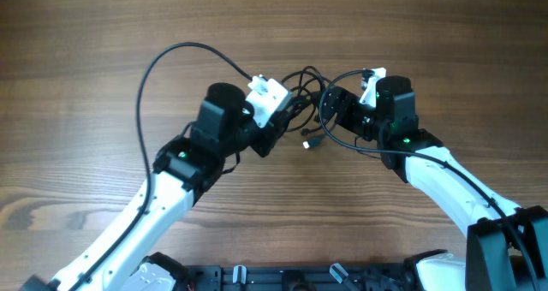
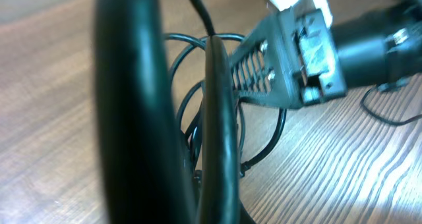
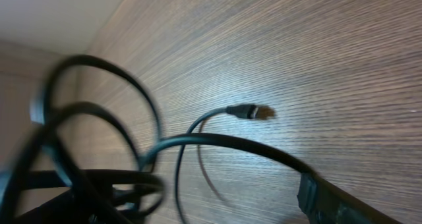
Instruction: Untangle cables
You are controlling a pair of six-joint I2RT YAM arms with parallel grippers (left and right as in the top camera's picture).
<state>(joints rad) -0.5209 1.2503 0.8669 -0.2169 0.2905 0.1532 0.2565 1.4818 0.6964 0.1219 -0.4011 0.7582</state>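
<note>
Both arms are reaching in toward the middle of the wooden table (image 1: 86, 34), and the cables (image 1: 306, 79) are hanging bunched there in a small knot of thin black loops, right between the two grippers. The left gripper (image 1: 287, 124) is sitting with its tips at the left edge of the knot, fingers clenched tight together. From its own wrist camera the dark fingers (image 2: 132, 118) are filling the foreground, blurred, with coils of cable (image 2: 198, 92) hanging above the wood just behind them; I cannot tell whether a strand is being pinched between them.

The right gripper (image 1: 330, 104) is facing it from the other side, jaws spread wide and gripping nothing that I can make out, with loops of cord hanging around its tips. One ribbed finger (image 2: 254, 71) of it is showing in the left wrist view, hanging just above the coils.

One loose end is trailing out of the knot toward the near side, its small plug (image 1: 306, 143) dangling above the table, metal tip showing (image 3: 250, 111).

A thicker wire (image 1: 154, 68) is arcing from the left arm's white camera module (image 1: 267, 96) out and back down to that arm.
</note>
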